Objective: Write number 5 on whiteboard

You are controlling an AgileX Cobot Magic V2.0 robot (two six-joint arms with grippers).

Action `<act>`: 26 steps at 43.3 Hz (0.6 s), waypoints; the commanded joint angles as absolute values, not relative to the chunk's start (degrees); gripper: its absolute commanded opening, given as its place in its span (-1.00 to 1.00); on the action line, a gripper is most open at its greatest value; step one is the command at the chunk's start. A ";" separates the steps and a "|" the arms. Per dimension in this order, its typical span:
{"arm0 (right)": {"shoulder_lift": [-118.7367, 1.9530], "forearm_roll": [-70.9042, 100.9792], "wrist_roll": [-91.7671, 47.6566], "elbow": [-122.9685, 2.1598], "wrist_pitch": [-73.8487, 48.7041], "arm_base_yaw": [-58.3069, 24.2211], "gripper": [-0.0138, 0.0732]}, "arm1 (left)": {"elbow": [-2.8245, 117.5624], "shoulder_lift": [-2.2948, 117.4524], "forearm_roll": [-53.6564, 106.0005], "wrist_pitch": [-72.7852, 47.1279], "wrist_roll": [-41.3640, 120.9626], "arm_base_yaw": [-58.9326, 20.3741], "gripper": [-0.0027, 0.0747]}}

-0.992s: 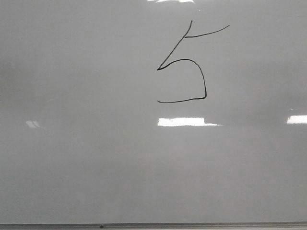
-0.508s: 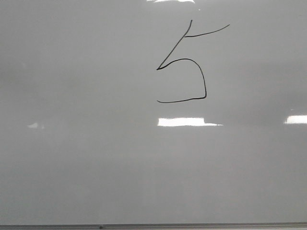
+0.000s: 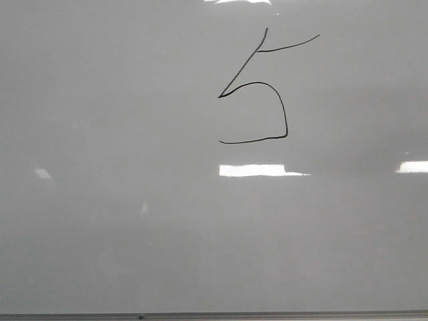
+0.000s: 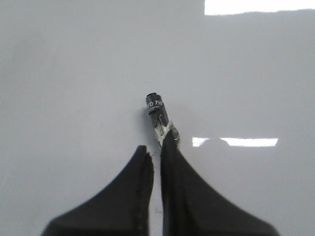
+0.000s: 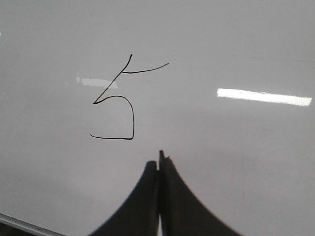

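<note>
Now, out front, the number 5 (image 3: 257, 90) sits drawn high and right of centre on the whiteboard (image 3: 120, 234). Left wrist: the left gripper (image 4: 156, 147) is clenched on a black marker (image 4: 158, 114). Right wrist: the right gripper (image 5: 159, 160) is pressed closed, empty, just beside the 5.

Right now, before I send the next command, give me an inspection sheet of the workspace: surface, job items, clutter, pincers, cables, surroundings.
Surface: glossy pale grey whiteboard, thin metal bottom edge, bright light reflections.
Job's things: thin black hand-drawn number 5, complete with slanted stem, top stroke and belly.
Clutter: nothing seen.
Pincers: left pincer shut on a small black-capped marker; right pincer shut, holding nothing, near the 5 in its wrist view.
Cables: nothing seen.
Surroundings: nothing seen beyond the board.
</note>
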State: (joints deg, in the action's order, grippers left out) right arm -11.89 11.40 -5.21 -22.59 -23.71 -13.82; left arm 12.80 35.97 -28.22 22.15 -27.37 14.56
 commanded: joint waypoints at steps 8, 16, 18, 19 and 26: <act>-12.41 12.05 -5.50 -24.23 -19.04 -13.47 -0.85 | 11.70 23.35 -20.08 15.78 -25.17 6.21 -0.98; -12.41 12.05 -5.50 -24.23 -19.04 -13.47 -0.85 | 11.70 19.68 -20.07 14.87 -25.17 4.16 -0.98; -12.41 12.05 -5.50 -24.23 -19.04 -13.47 -0.85 | 11.70 19.68 -20.07 14.87 -25.17 4.16 -0.98; -12.41 12.05 -5.50 -24.23 -19.04 -13.47 -0.85 | 11.70 19.68 -20.07 14.87 -25.17 4.16 -0.98; -12.41 12.05 -5.50 -24.23 -19.04 -13.47 -0.85 | 11.70 19.68 -20.07 14.87 -25.17 4.16 -0.98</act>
